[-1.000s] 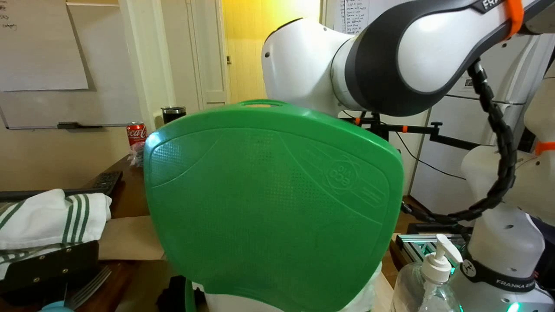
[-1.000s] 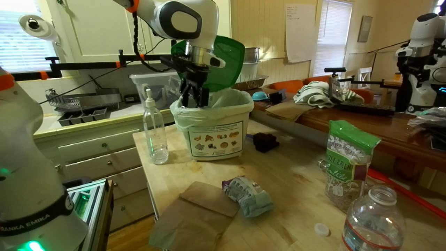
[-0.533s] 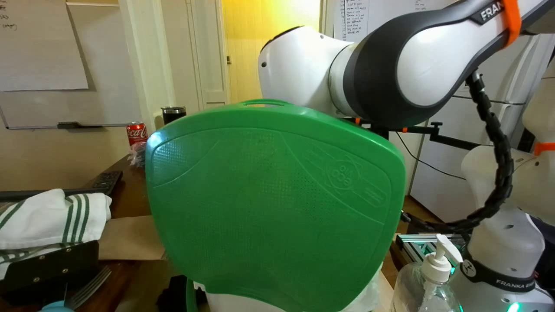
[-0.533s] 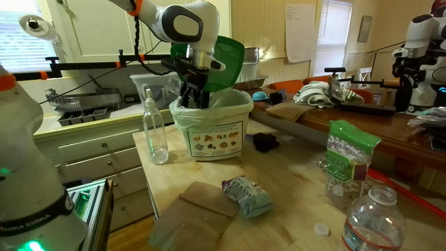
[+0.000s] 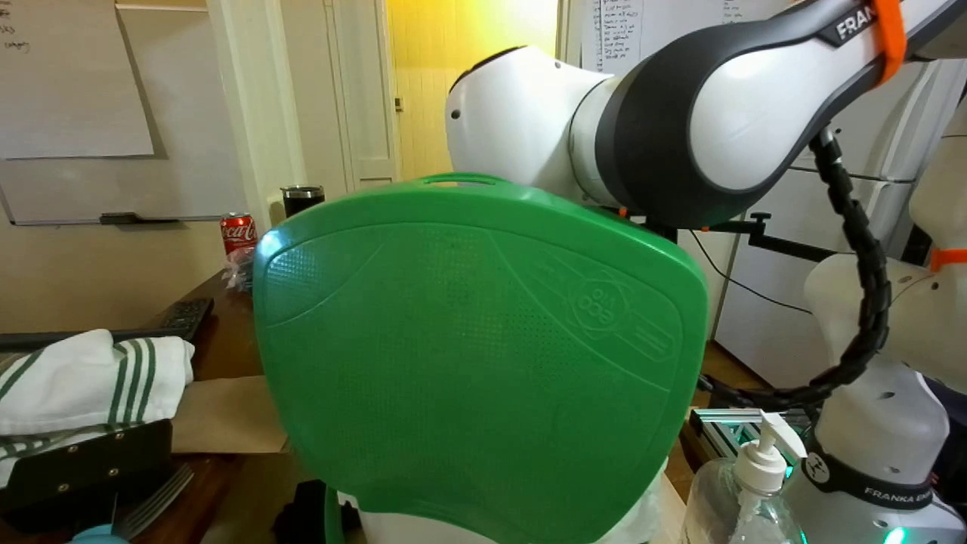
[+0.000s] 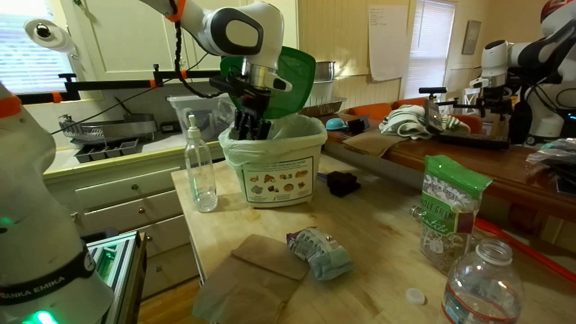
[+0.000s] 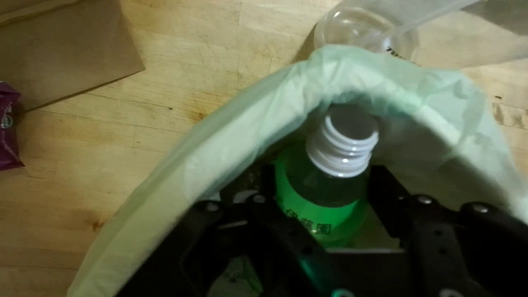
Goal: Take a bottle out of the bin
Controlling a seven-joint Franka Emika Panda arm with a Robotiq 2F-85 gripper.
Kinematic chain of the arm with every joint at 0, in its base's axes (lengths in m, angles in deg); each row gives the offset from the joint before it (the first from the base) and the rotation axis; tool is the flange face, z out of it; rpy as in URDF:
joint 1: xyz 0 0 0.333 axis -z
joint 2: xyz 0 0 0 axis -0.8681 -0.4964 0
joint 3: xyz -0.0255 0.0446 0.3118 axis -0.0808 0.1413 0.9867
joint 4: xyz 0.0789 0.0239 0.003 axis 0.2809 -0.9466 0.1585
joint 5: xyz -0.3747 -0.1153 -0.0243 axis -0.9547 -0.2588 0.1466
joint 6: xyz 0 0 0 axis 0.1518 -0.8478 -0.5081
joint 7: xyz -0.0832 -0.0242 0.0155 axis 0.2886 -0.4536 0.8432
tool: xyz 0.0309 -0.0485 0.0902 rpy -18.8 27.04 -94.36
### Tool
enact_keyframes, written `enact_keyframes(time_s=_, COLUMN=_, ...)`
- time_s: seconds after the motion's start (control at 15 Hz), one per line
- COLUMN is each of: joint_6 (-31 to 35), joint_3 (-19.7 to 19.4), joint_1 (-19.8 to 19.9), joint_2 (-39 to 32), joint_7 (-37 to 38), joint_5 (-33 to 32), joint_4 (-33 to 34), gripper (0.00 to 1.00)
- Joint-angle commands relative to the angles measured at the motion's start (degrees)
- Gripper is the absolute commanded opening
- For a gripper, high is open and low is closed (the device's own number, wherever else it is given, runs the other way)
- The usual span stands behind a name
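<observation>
In the wrist view a bottle [image 7: 319,218] with a white threaded neck and a green label stands tilted inside the bin, its mouth uncapped. The fingers of my gripper [image 7: 323,179] press on it from both sides, just below the neck. Its lower part is hidden. The bin [image 6: 279,148], pale with a light green liner folded over its rim, sits on the wooden table, and the gripper reaches down inside that rim. Its raised green lid [image 5: 476,340] blocks the gripper from sight in an exterior view. Neither exterior view shows the held bottle.
A clear pump bottle [image 6: 201,175] stands close beside the bin. On the table lie a paper bag [image 6: 256,274], a crumpled packet [image 6: 321,254] and a dark object [image 6: 342,183]. Farther along are a lentil bag [image 6: 450,216] and a large clear bottle [image 6: 483,288].
My arm has come down a little, and the gripper's fingers have drawn together onto the bottle. In the background, a separate robot arm has swung leftward.
</observation>
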Motion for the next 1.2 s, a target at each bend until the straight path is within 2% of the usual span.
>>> enact_keyframes(time_s=0.0, joint_6=-1.3, joint_3=0.3, joint_1=0.5, joint_2=-1.2, joint_7=0.6, joint_5=-0.9, joint_4=0.5, gripper=0.33)
enact_keyframes(time_s=0.13, joint_6=-1.2, joint_3=0.2, joint_1=0.8, joint_2=-1.3, joint_7=0.6, joint_5=-0.9, joint_4=0.6, gripper=0.27)
enact_keyframes(time_s=1.13, joint_6=-0.7, joint_3=-2.9, joint_1=3.7, joint_2=0.7, joint_7=-0.2, joint_5=1.9, joint_4=5.9, gripper=0.27)
